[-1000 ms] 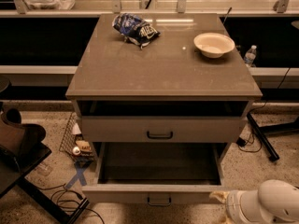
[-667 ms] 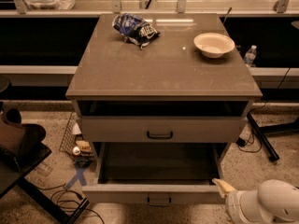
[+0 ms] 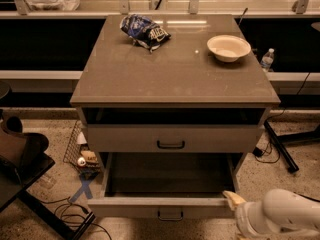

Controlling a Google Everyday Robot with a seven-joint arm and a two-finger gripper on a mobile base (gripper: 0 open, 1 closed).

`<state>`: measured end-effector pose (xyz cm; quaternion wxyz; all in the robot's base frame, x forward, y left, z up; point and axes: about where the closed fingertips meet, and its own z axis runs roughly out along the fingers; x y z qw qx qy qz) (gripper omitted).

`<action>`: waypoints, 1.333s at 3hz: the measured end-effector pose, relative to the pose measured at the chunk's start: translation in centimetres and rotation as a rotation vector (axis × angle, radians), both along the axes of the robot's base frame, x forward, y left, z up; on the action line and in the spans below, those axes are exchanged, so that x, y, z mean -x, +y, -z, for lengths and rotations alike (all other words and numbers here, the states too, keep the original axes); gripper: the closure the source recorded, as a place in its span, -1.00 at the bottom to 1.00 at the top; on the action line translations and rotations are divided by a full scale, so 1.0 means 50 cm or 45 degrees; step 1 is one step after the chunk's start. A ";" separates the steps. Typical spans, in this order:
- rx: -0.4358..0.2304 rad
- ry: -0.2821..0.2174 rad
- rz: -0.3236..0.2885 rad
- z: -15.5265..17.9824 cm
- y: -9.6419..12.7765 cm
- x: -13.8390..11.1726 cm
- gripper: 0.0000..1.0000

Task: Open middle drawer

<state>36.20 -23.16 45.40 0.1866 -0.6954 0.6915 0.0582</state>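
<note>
The middle drawer (image 3: 150,207) stands pulled out at the bottom of the grey-beige cabinet. It has a low front panel with a small black bar handle (image 3: 170,215), and its inside is in shadow. Above it the taller-fronted drawer (image 3: 125,138) with the same black handle is pushed in. My gripper (image 3: 231,200), on a white arm (image 3: 282,216), is at the bottom right. Its yellowish tip is at the right end of the middle drawer's front panel. I cannot tell whether it touches the panel.
On the cabinet top (image 3: 170,74) lie a blue chip bag (image 3: 145,31) and a white bowl (image 3: 228,47). A water bottle (image 3: 267,60) stands at the right. A dark stand (image 3: 20,159), a wire basket (image 3: 82,151) and cables are on the floor at the left.
My gripper has moved slightly left to the right end of the middle drawer's front. The drawer has not visibly moved.
</note>
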 end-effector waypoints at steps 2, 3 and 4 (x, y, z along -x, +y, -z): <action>0.017 0.008 -0.088 0.007 0.060 -0.040 -1.00; 0.011 0.054 -0.089 0.034 0.059 -0.034 -0.94; 0.002 0.103 -0.090 0.065 0.058 -0.028 -0.50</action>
